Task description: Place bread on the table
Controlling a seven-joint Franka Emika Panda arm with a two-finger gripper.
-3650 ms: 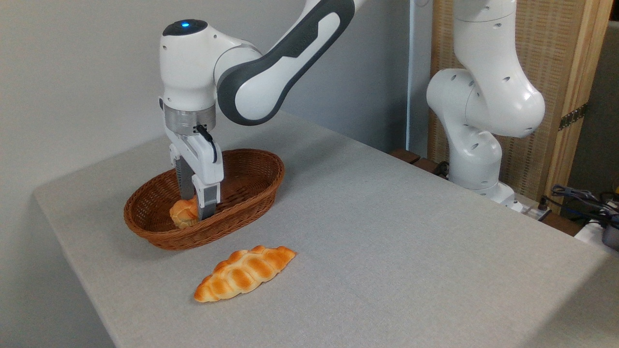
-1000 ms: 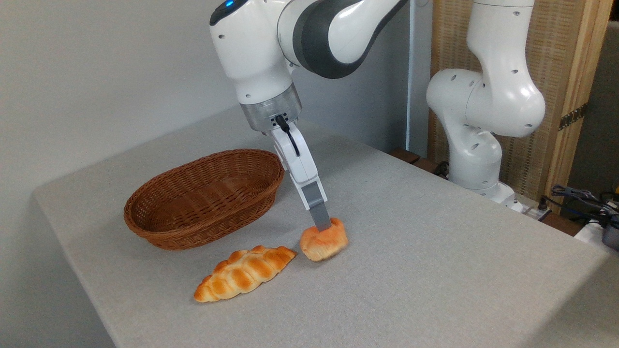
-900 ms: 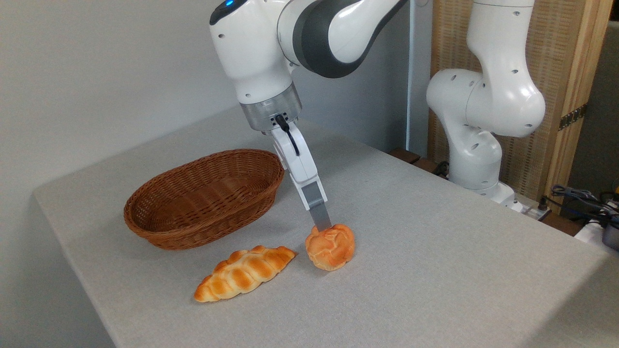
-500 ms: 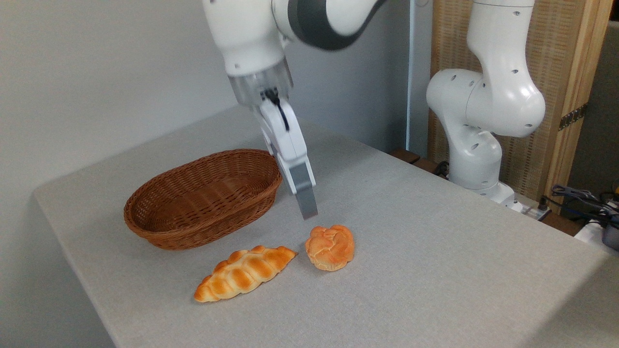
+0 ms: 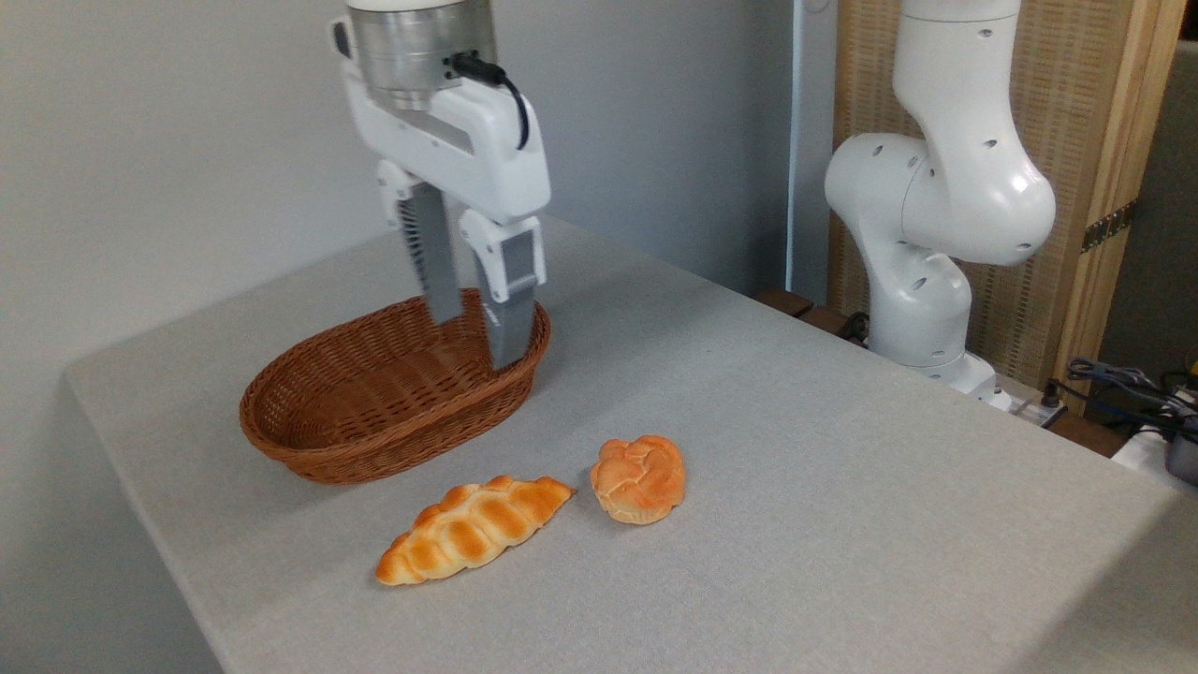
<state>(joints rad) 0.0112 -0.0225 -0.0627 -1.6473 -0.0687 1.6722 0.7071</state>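
Observation:
The round knotted bread [image 5: 638,478], golden-orange, lies on the grey cloth table [image 5: 796,449] just right of the tip of a braided loaf. My gripper [image 5: 477,339] hangs well above and to the left of it, over the right end of the wicker basket. It is open, with a clear gap between its two fingers and nothing held.
A brown oval wicker basket [image 5: 374,412] with nothing visible inside stands left of centre. A long braided golden loaf [image 5: 473,529] lies in front of it. The arm's white base [image 5: 927,281] rises at the table's far right edge, with cables [image 5: 1132,388] beyond.
The gripper carried the bread out of the basket, set it on the cloth and let go. Since then it has risen, moved back left over the basket and turned about its wrist.

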